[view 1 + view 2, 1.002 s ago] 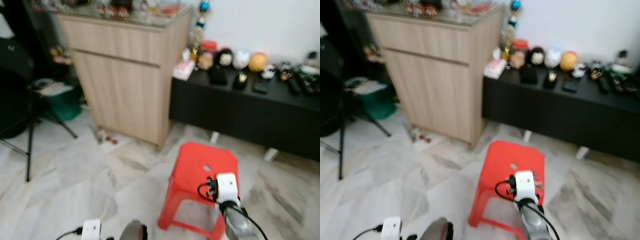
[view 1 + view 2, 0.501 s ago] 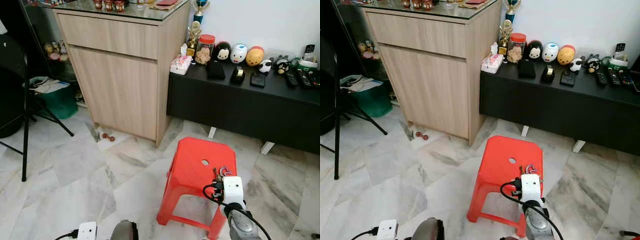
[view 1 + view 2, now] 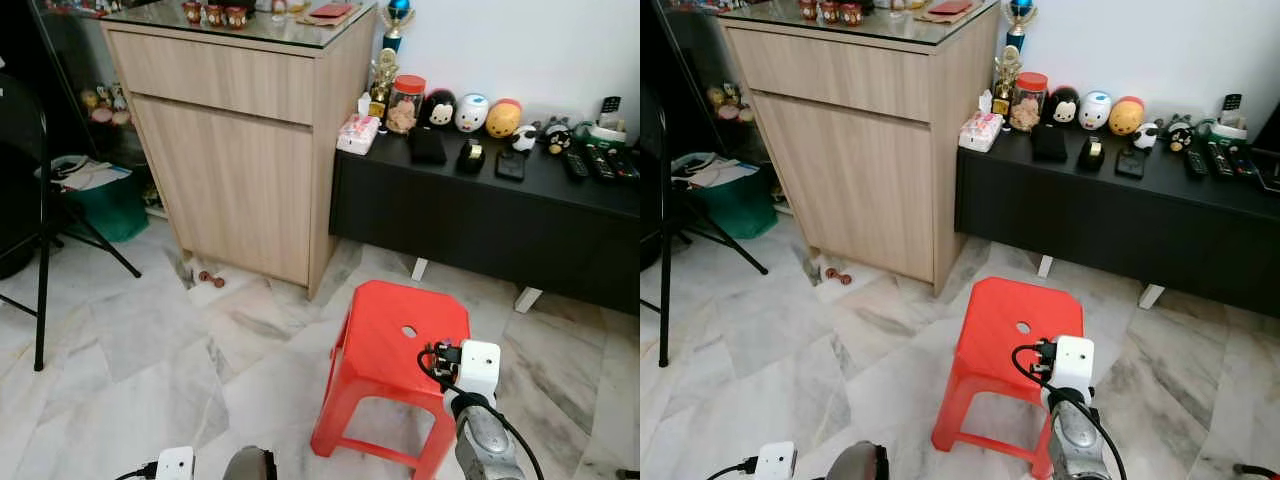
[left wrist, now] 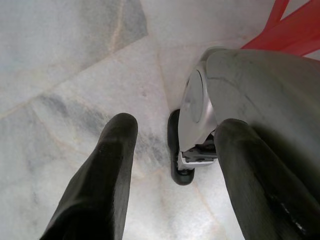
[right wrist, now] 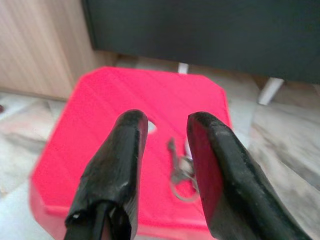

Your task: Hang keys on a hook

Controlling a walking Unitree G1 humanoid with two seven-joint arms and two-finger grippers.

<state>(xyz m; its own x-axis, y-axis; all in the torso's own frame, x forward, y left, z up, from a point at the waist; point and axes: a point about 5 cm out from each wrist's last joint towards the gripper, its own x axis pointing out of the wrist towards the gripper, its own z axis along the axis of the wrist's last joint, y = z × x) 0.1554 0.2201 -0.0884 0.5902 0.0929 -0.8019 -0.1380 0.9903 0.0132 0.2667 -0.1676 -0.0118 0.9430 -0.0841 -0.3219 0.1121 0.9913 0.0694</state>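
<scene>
The red stool [image 5: 100,150] sits right beneath my right tool [image 5: 165,150], whose fingers are spread with nothing between them. The keys [image 5: 181,175] lie on its top just ahead of my fingertips, their length running away from me. My left tool [image 4: 170,165] hangs wide open over the floor, farther off.

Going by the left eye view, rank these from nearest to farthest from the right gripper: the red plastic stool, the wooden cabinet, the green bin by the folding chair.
1. Red plastic stool: directly under and ahead of the right gripper, with the keys on its seat.
2. Light wooden cabinet: ahead, to the robot's left.
3. Green bin: farthest, beyond the cabinet on the far left, beside the black folding chair.
</scene>
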